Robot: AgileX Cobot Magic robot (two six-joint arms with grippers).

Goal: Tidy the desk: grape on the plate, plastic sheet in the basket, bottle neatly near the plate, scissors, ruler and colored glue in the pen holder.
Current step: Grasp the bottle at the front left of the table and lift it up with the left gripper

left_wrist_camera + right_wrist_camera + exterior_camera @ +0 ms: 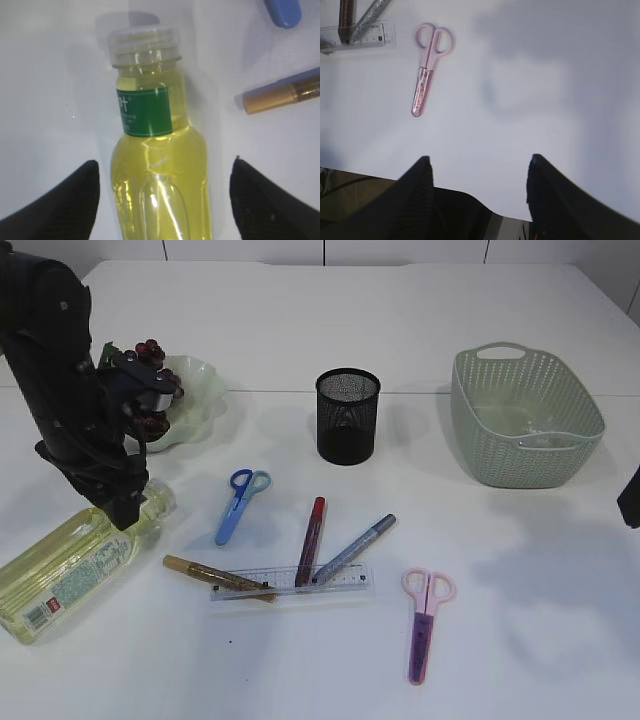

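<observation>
A bottle of yellow liquid (65,565) lies on its side at the front left. My left gripper (128,508) is open and straddles the bottle (157,165) just below its neck, with a gap on each side. Dark grapes (150,349) sit on the pale green plate (200,390), partly behind my left arm. Blue scissors (240,502), pink scissors (425,620), a clear ruler (290,580) and red (311,538), silver (355,547) and gold (212,574) glue pens lie on the table. My right gripper (480,165) is open and empty, over bare table at the right edge.
A black mesh pen holder (348,415) stands in the middle at the back. A green woven basket (480,430) stands at the back right; something clear seems to lie inside it. The ruler lies across the ends of the glue pens.
</observation>
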